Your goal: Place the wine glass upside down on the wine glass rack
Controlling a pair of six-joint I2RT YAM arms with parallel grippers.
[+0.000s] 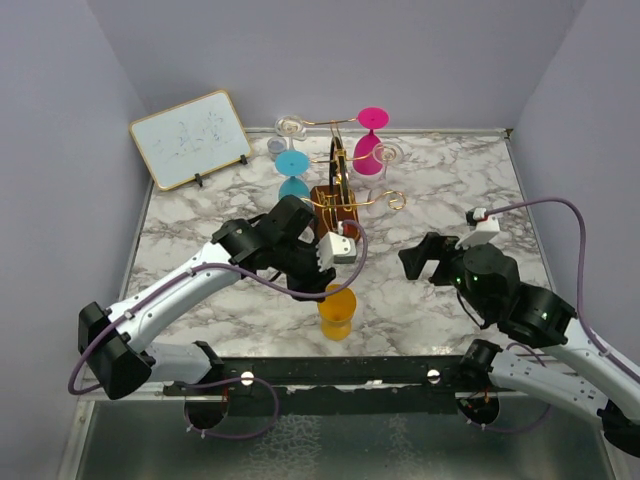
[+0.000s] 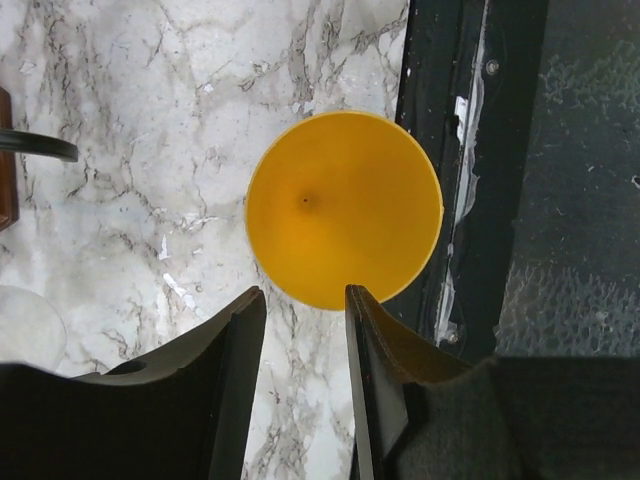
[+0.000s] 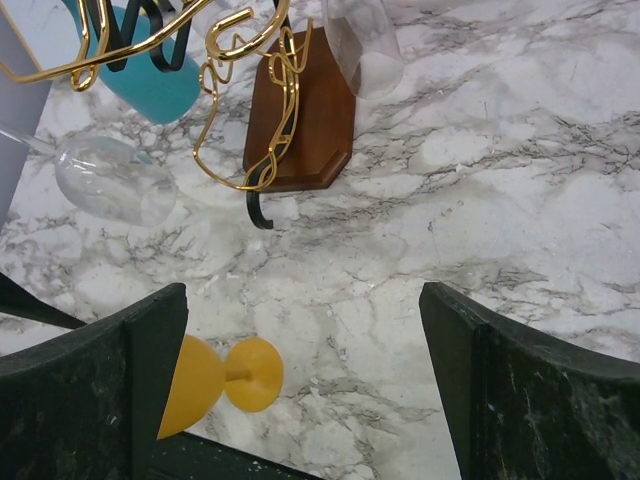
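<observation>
The orange-yellow wine glass [image 1: 337,312] sits on the white marble table [image 1: 450,180] near its front edge, under the half-parted, empty left gripper [image 2: 305,298], while the right gripper [image 3: 300,295] gapes wide, empty.

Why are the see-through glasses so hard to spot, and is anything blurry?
Right wrist view: the clear glass blends into the marble table, only pale glints outline it; the near fingers are dark and soft. Top view: even light, faint shadows.

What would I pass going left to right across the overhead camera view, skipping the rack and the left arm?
The whiteboard → blue wine glass → orange wine glass → pink wine glass → right gripper.
</observation>
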